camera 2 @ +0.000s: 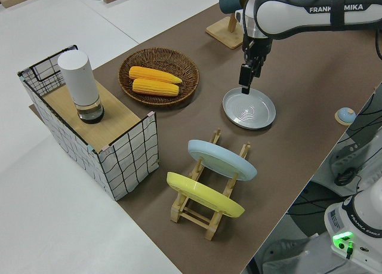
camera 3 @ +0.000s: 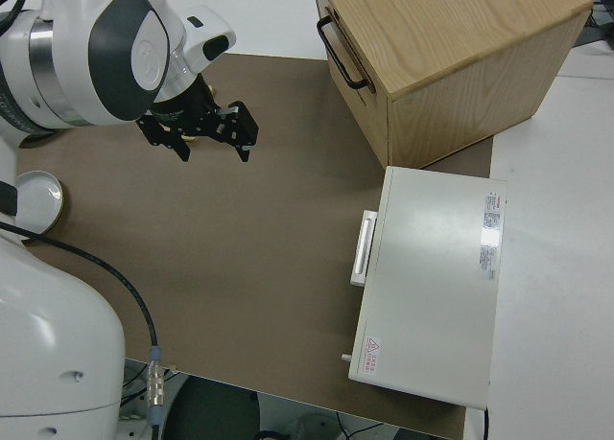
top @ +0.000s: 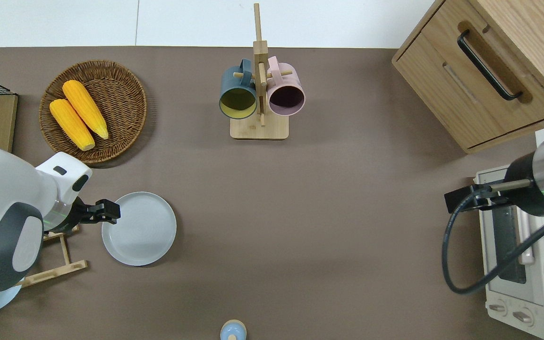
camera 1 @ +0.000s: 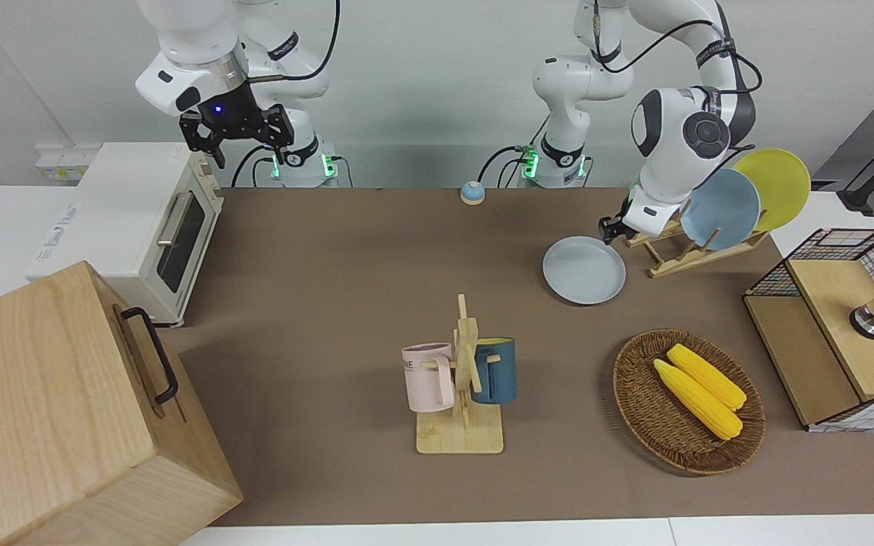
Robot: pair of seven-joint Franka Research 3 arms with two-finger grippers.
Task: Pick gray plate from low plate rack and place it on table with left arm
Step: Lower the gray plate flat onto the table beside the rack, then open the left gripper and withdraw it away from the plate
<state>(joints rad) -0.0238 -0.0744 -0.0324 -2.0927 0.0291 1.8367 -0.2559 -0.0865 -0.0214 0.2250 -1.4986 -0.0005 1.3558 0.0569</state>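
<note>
The gray plate (camera 1: 583,271) lies flat on the table (camera 1: 346,265), beside the low plate rack (camera 1: 680,254) on its side toward the table's middle. It also shows in the overhead view (top: 139,228) and the left side view (camera 2: 249,108). My left gripper (camera 1: 610,230) (top: 109,212) (camera 2: 245,86) is open above the plate's rim, on the edge toward the rack (top: 50,271). The rack (camera 2: 206,211) holds a sky-blue plate (camera 1: 721,208) and a yellow plate (camera 1: 774,186). My right gripper (camera 1: 236,140) (camera 3: 197,138) is parked and open.
A wicker basket (camera 1: 634,394) with two corn cobs lies farther from the robots than the plate. A mug tree (camera 1: 463,394) with two mugs stands mid-table. A wire-sided box (camera 1: 839,326), a toaster oven (camera 1: 141,227), a wooden cabinet (camera 1: 50,417) and a small bell (camera 1: 472,192) ring the table.
</note>
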